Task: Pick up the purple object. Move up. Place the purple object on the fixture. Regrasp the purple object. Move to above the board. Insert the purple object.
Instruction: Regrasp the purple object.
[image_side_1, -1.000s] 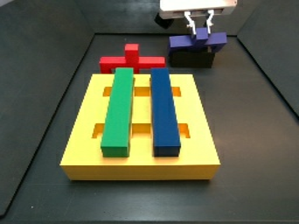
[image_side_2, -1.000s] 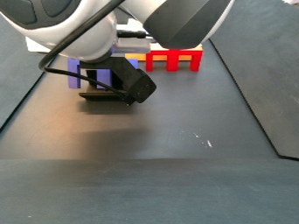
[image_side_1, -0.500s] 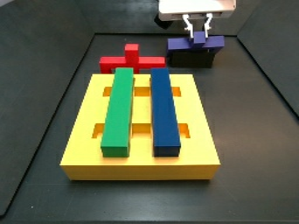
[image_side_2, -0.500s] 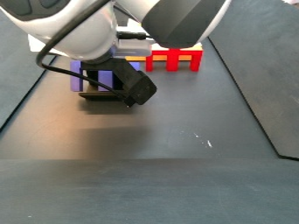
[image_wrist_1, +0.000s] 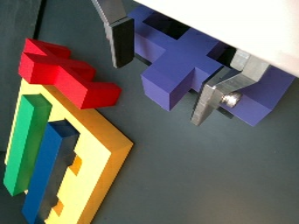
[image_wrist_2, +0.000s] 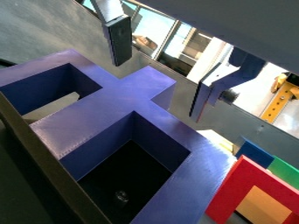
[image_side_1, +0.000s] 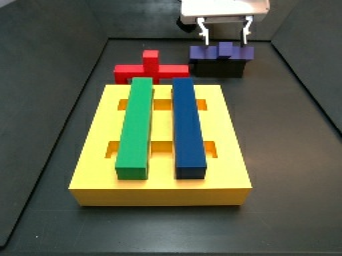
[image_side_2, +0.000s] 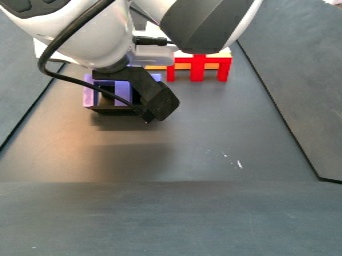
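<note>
The purple object (image_side_1: 221, 51) lies level on the black fixture (image_side_1: 221, 69) at the far end of the floor. My gripper (image_side_1: 222, 36) is right above it, open, with one finger on each side of its raised centre post. In both wrist views the silver fingers (image_wrist_1: 121, 39) (image_wrist_2: 118, 42) stand a little apart from the purple object (image_wrist_1: 176, 74) (image_wrist_2: 128, 109); the gripper (image_wrist_1: 160, 92) (image_wrist_2: 160, 87) holds nothing. The yellow board (image_side_1: 160, 172) lies nearer, in the middle of the floor. In a side view the arm hides most of the purple object (image_side_2: 100, 92).
A green bar (image_side_1: 135, 125) and a blue bar (image_side_1: 189, 125) sit in the board's long slots. A red cross-shaped block (image_side_1: 150, 68) (image_wrist_1: 65, 70) lies between the board and the fixture, to the left. Dark walls ring the floor.
The fingers have spread apart and let go of the purple object. It was tilted in the shut fingers before; now it rests level on the fixture.
</note>
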